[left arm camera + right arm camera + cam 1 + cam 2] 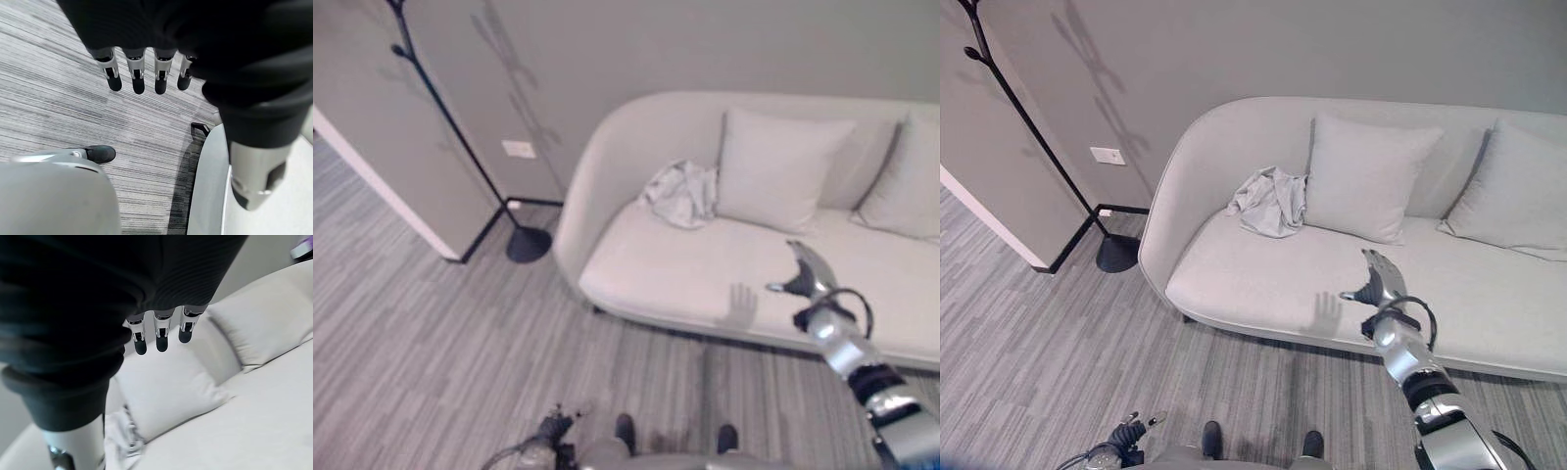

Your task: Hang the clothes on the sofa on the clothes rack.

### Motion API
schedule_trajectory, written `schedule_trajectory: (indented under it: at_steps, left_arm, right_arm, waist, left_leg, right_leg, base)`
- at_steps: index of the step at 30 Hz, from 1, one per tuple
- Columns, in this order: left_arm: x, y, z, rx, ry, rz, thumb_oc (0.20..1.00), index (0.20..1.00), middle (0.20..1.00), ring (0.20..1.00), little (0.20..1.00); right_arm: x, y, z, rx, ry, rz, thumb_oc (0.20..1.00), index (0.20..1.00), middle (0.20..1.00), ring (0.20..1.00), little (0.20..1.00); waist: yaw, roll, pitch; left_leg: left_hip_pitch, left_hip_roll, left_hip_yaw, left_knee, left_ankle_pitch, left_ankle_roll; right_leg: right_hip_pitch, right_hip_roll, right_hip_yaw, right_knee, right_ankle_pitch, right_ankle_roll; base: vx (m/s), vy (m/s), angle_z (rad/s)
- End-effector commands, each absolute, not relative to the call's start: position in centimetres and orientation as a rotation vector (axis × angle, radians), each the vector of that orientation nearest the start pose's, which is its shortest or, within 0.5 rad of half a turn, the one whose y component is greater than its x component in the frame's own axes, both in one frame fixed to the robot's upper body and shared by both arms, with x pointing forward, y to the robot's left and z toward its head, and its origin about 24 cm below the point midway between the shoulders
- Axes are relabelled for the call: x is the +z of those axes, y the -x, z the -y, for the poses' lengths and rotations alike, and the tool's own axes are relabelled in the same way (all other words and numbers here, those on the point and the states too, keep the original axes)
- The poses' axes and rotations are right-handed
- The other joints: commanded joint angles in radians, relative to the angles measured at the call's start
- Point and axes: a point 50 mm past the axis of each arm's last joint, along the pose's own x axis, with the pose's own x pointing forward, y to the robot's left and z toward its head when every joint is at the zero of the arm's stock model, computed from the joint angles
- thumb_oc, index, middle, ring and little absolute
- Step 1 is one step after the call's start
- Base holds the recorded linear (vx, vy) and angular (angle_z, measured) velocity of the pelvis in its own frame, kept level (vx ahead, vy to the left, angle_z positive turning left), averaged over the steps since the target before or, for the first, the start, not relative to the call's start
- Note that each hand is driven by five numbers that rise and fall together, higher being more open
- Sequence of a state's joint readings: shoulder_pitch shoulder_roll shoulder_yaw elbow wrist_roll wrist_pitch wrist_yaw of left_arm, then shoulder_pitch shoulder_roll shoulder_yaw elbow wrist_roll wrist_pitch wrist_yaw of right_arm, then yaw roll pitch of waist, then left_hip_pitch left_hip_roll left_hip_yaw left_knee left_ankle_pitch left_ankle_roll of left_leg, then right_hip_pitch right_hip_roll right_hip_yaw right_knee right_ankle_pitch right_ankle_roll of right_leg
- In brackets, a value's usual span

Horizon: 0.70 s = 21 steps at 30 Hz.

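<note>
Right hand (1380, 278): hanging in the air above the front half of the sofa seat, fingers (161, 340) straight and spread a little, thumb (73, 450) apart from them, holding nothing.
Left hand (161, 44): hanging low over the floor beside the sofa's rounded end, fingers (138, 81) straight and relaxed in a row, gripping nothing.
Clothes (1268, 201): lying as a crumpled pale grey bundle on the sofa seat, well beyond the right hand and off to its left, leaning against the backrest and touching the nearer cushion's edge; showing past the right hand's fingers in the right wrist view (120, 433).
Sofa (1263, 269): sitting pale and curved directly under and ahead of the right hand, its rounded end nearest the left hand.
Near cushion (1363, 176): standing against the backrest straight ahead of the right hand, just beside the clothes.
Far cushion (1513, 191): leaning on the backrest to the right of the right hand.
Clothes rack (1033, 127): standing as a thin black pole on a round base (1117, 254), ahead of the left hand and far to the left of the right hand, by the wall, well apart from the clothes.
Floor (1028, 343): lying in grey striped planks beneath the left hand.
</note>
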State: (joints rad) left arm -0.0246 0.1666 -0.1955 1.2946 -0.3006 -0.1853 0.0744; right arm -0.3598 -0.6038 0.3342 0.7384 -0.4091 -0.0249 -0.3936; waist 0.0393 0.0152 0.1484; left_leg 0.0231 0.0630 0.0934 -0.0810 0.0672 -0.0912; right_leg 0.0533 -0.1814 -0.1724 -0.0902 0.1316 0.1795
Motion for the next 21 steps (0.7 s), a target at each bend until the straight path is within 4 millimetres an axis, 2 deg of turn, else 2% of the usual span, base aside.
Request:
schedule_trajectory:
  at_steps: [1, 2, 3, 4, 5, 6, 7, 8, 9, 10, 12, 13, 14, 15, 16, 17, 18, 20, 21]
  left_arm:
    - [-15.9, -10.9, -21.2, 0.132, -0.135, -1.044, 1.000, 1.000, 1.000, 1.000, 1.000]
    - [-15.9, -10.8, -21.2, 0.141, -0.121, -1.039, 1.000, 1.000, 1.000, 1.000, 1.000]
    - [-15.9, -10.8, -21.2, 0.141, -0.121, -1.040, 1.000, 1.000, 1.000, 1.000, 1.000]
    - [-15.9, -10.6, -21.0, 0.147, -0.108, -1.040, 1.000, 1.000, 1.000, 1.000, 1.000]
    - [-16.0, -10.6, -20.5, 0.104, -0.136, -1.037, 1.000, 1.000, 1.000, 1.000, 1.000]
    - [-16.0, -10.6, -20.2, 0.084, -0.146, -1.038, 1.000, 1.000, 1.000, 1.000, 1.000]
    - [-16.1, -10.6, -19.9, 0.058, -0.165, -1.044, 1.000, 1.000, 1.000, 1.000, 1.000]
    - [-16.1, -10.7, -19.8, 0.043, -0.176, -1.043, 1.000, 1.000, 1.000, 1.000, 1.000]
    - [-16.1, -10.7, -19.8, 0.043, -0.176, -1.043, 1.000, 1.000, 1.000, 1.000, 1.000]
    - [-16.1, -10.8, -19.5, 0.034, -0.179, -1.045, 1.000, 1.000, 1.000, 1.000, 1.000]
    - [-16.1, -10.9, -19.2, 0.016, -0.198, -1.044, 1.000, 1.000, 1.000, 1.000, 1.000]
    - [-16.1, -10.9, -19.2, 0.016, -0.199, -1.044, 1.000, 1.000, 1.000, 1.000, 1.000]
    - [-16.3, -10.4, -19.2, 0.010, -0.205, -1.063, 1.000, 1.000, 1.000, 1.000, 1.000]
    - [-16.4, -10.1, -19.1, 0.013, -0.204, -1.076, 1.000, 1.000, 1.000, 1.000, 1.000]
    - [-16.4, -10.1, -19.1, 0.013, -0.204, -1.076, 1.000, 1.000, 1.000, 1.000, 1.000]
    - [-16.5, -9.9, -19.0, 0.011, -0.205, -1.083, 1.000, 1.000, 1.000, 1.000, 1.000]
    - [-16.5, -9.9, -18.8, 0.012, -0.206, -1.081, 1.000, 1.000, 1.000, 1.000, 1.000]
    - [-16.6, -9.5, -18.3, -0.003, -0.198, -1.090, 1.000, 1.000, 1.000, 1.000, 1.000]
    - [-16.6, -9.9, -17.3, -0.044, -0.191, -1.074, 1.000, 1.000, 1.000, 1.000, 1.000]
  right_arm:
    - [5.7, -32.6, 25.9, -0.216, 1.108, -0.007, 1.000, 1.000, 1.000, 1.000, 1.000]
    - [5.7, -32.6, 25.9, -0.210, 1.115, -0.007, 1.000, 1.000, 1.000, 1.000, 1.000]
    - [5.7, -32.6, 25.9, -0.209, 1.116, -0.007, 1.000, 1.000, 1.000, 1.000, 1.000]
    - [6.0, -32.6, 26.2, -0.217, 1.122, 0.005, 1.000, 1.000, 1.000, 1.000, 1.000]
    - [6.5, -32.5, 26.4, -0.230, 1.115, 0.032, 1.000, 1.000, 1.000, 1.000, 1.000]
    - [6.7, -32.5, 26.6, -0.241, 1.112, 0.040, 1.000, 1.000, 1.000, 1.000, 1.000]
    - [6.7, -32.4, 26.8, -0.247, 1.106, 0.043, 1.000, 1.000, 1.000, 1.000, 1.000]
    - [6.7, -32.4, 26.8, -0.250, 1.099, 0.044, 1.000, 1.000, 1.000, 1.000, 1.000]
    - [6.7, -32.4, 26.8, -0.250, 1.099, 0.044, 1.000, 1.000, 1.000, 1.000, 1.000]
    - [6.5, -32.0, 27.3, -0.262, 1.104, 0.036, 1.000, 1.000, 1.000, 1.000, 1.000]
    - [6.6, -31.5, 28.3, -0.289, 1.124, 0.024, 1.000, 1.000, 1.000, 1.000, 1.000]
    - [6.6, -31.5, 28.3, -0.289, 1.124, 0.023, 1.000, 1.000, 1.000, 1.000, 1.000]
    - [6.7, -31.5, 28.5, -0.306, 1.113, 0.028, 1.000, 1.000, 1.000, 1.000, 1.000]
    - [6.8, -31.6, 28.3, -0.303, 1.112, 0.036, 1.000, 1.000, 1.000, 1.000, 1.000]
    - [6.8, -31.6, 28.3, -0.303, 1.112, 0.036, 1.000, 1.000, 1.000, 1.000, 1.000]
    - [6.8, -31.6, 28.2, -0.297, 1.112, 0.036, 1.000, 1.000, 1.000, 1.000, 1.000]
    - [6.5, -31.7, 27.9, -0.285, 1.091, 0.023, 1.000, 1.000, 1.000, 1.000, 1.000]
    - [6.3, -31.9, 27.4, -0.261, 1.028, 0.010, 1.000, 1.000, 1.000, 1.000, 1.000]
    - [5.7, -31.5, 28.1, -0.282, 1.009, -0.024, 1.000, 1.000, 1.000, 1.000, 1.000]
  waist:
    - [0.019, -0.095, 0.014]
    - [0.019, -0.083, 0.014]
    - [0.017, -0.080, 0.014]
    - [0.015, -0.061, 0.013]
    - [0.016, -0.037, 0.013]
    - [0.014, -0.031, 0.009]
    - [0.011, -0.021, 0.006]
    - [0.012, -0.020, 0.005]
    - [0.011, -0.019, 0.004]
    - [0.009, -0.018, 0.002]
    - [-0.001, -0.023, -0.003]
    - [0.001, -0.023, -0.002]
    - [0.007, -0.030, -0.005]
    - [0.014, -0.041, -0.006]
    - [0.013, -0.041, -0.007]
    - [0.019, -0.056, -0.008]
    - [0.026, -0.073, -0.004]
    - [0.025, -0.072, -0.008]
    - [0.015, -0.072, -0.006]
  left_leg:
    - [0.172, 0.080, -0.067, -0.006, -0.164, -0.029]
    - [0.164, 0.109, -0.073, -0.006, -0.149, -0.037]
    - [0.163, 0.113, -0.075, -0.006, -0.149, -0.038]
    - [0.145, 0.145, -0.090, -0.006, -0.122, -0.051]
    - [0.110, 0.195, -0.107, -0.006, -0.065, -0.077]
    - [0.085, 0.206, -0.117, -0.006, -0.022, -0.091]
    - [0.062, 0.224, -0.128, -0.006, 0.046, -0.106]
    - [0.048, 0.233, -0.121, -0.006, 0.092, -0.109]
    - [0.047, 0.234, -0.123, -0.006, 0.092, -0.110]
    - [0.021, 0.248, -0.073, -0.006, 0.166, -0.109]
    - [0.010, 0.256, 0.032, -0.006, 0.186, -0.096]
    - [0.012, 0.256, 0.033, -0.006, 0.185, -0.096]
    - [0.028, 0.208, 0.054, 0.011, 0.135, -0.065]
    - [0.022, 0.147, 0.019, 0.039, 0.062, -0.035]
    - [0.021, 0.146, 0.018, 0.040, 0.062, -0.035]
    - [0.011, 0.087, -0.016, 0.064, -0.010, -0.011]
    - [-0.012, -0.017, -0.070, 0.090, -0.078, 0.025]
    - [-0.015, -0.100, -0.098, 0.067, -0.093, 0.068]
    - [-0.028, -0.114, -0.077, 0.057, -0.085, 0.077]
  right_leg:
    - [-0.196, -0.130, 0.090, 0.031, 0.112, 0.069]
    - [-0.192, -0.111, 0.082, 0.062, 0.086, 0.058]
    - [-0.192, -0.109, 0.080, 0.066, 0.083, 0.057]
    - [-0.197, -0.080, 0.065, 0.094, 0.044, 0.036]
    - [-0.191, -0.040, 0.026, 0.123, -0.016, 0.007]
    - [-0.191, -0.027, 0.012, 0.122, -0.029, -0.005]
    - [-0.185, -0.008, -0.005, 0.114, -0.044, -0.018]
    - [-0.174, 0.004, -0.013, 0.106, -0.056, -0.028]
    - [-0.174, 0.004, -0.015, 0.105, -0.056, -0.029]
    - [-0.142, 0.022, -0.039, 0.076, -0.071, -0.046]
    - [-0.100, 0.040, -0.069, 0.041, -0.083, -0.063]
    - [-0.098, 0.040, -0.068, 0.039, -0.083, -0.063]
    - [-0.070, 0.054, -0.069, 0.014, -0.084, -0.072]
    - [-0.063, 0.054, -0.061, 0.005, -0.083, -0.077]
    - [-0.064, 0.053, -0.061, 0.005, -0.083, -0.077]
    - [-0.055, 0.046, -0.063, 0.003, -0.078, -0.080]
    - [-0.047, 0.052, -0.063, 0.003, -0.063, -0.085]
    - [-0.044, 0.080, -0.059, 0.003, -0.048, -0.089]
    - [-0.040, 0.096, -0.063, 0.003, -0.042, -0.087]
  base:
    - [0.18, -0.324, 0.14]
    - [0.18, -0.326, 0.17]
    - [0.08, -0.216, 0.17]
    - [0.09, -0.376, 0.37]
    - [0.11, -0.471, 0.54]
    - [0.10, -0.453, 0.87]
    - [0.07, -0.270, 0.83]
    - [0.05, -0.173, 0.76]
    - [0.09, -0.214, 0.50]
    - [0.08, -0.243, 0.55]
    - [0.07, -0.234, 0.55]
    - [0.07, -0.211, 0.96]
    - [0.07, -0.226, 0.87]
    - [0.07, -0.225, 0.67]
    - [0.04, -0.144, 0.10]
    - [0.05, -0.179, 0.05]
    - [0.07, -0.216, 0.05]
    - [0.07, -0.131, 0.03]
    - [0.04, -0.084, -0.27]
